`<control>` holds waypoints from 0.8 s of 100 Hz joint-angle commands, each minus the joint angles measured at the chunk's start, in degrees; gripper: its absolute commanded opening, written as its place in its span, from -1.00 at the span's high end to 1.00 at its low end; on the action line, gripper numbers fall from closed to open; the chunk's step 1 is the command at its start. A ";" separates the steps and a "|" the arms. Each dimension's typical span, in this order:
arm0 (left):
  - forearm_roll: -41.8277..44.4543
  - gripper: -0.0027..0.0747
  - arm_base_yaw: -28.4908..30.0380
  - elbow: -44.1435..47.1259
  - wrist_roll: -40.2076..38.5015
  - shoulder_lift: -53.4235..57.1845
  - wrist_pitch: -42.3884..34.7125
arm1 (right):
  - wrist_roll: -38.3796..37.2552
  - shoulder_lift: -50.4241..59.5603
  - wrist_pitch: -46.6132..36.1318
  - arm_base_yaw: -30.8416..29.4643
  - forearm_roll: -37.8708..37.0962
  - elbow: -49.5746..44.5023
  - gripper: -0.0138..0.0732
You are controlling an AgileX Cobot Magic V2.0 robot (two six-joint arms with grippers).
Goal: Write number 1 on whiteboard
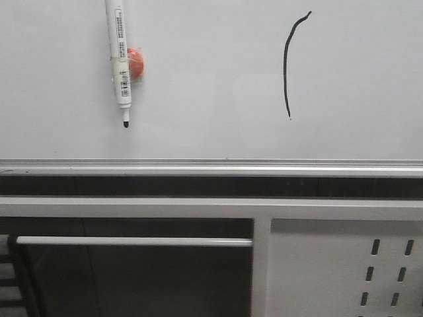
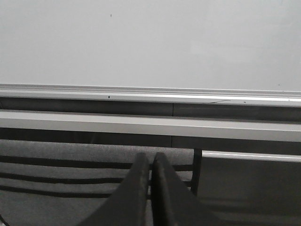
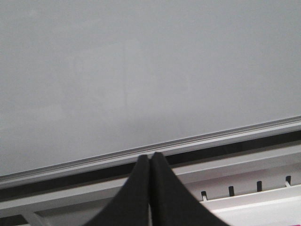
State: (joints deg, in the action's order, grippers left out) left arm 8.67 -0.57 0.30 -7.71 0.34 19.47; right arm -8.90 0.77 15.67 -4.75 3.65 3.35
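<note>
Number 1 (image 1: pixel 287 66): drawn on whiteboard (image 1: pixel 211 79), right half; long axis vertical.
Marker (image 1: pixel 119 56): left half, tip down, unheld.
Left gripper (image 2: pixel 151 165): fingers together, below rail; judged nearer marker.
Right gripper (image 3: pixel 150 165): fingers together, empty.

A: Where is the thin black marker stroke of the number 1 (image 1: pixel 286 65)?

B: On the large glossy white whiteboard (image 1: pixel 211 79), upper right part, slightly curved, above its silver bottom rail.
</note>
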 commanded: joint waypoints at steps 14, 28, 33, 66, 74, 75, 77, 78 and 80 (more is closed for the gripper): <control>-0.30 0.98 0.04 1.28 -0.57 1.52 -3.10 | 0.59 0.91 -13.05 -0.35 -3.65 -5.55 0.85; -0.30 0.98 0.04 1.28 -0.57 1.52 -3.10 | 0.59 0.91 -6.72 -0.35 -8.36 -5.72 0.85; -0.30 0.98 0.04 1.28 -0.57 1.52 -3.10 | 0.59 0.91 -4.78 -0.35 -10.56 -5.72 0.85; -0.30 0.98 0.04 1.28 -0.57 1.52 -3.10 | 1.69 0.91 2.46 -0.35 -13.12 -5.72 0.85; -0.30 0.98 0.04 1.28 -0.57 1.52 -3.10 | 1.69 0.91 2.46 -0.35 -12.97 -5.72 0.85; -0.30 0.98 0.04 1.28 -0.57 1.52 -3.10 | 1.69 0.91 2.46 -0.35 -12.82 -5.72 0.85; -0.30 0.98 0.04 1.28 -0.57 1.52 -3.10 | 1.69 0.91 2.46 -0.35 -12.73 -5.72 0.85; -0.30 0.98 0.04 1.28 -0.57 1.52 -3.10 | 1.69 0.91 2.46 -0.35 -12.73 -5.72 0.85; -0.30 0.98 0.04 1.28 -0.57 1.52 -3.10 | 1.69 0.91 2.46 -0.35 -12.73 -5.72 0.85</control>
State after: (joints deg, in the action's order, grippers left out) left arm 8.67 -0.57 0.30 -7.71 0.34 19.47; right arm -7.97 0.77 19.15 -4.75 -8.14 -0.68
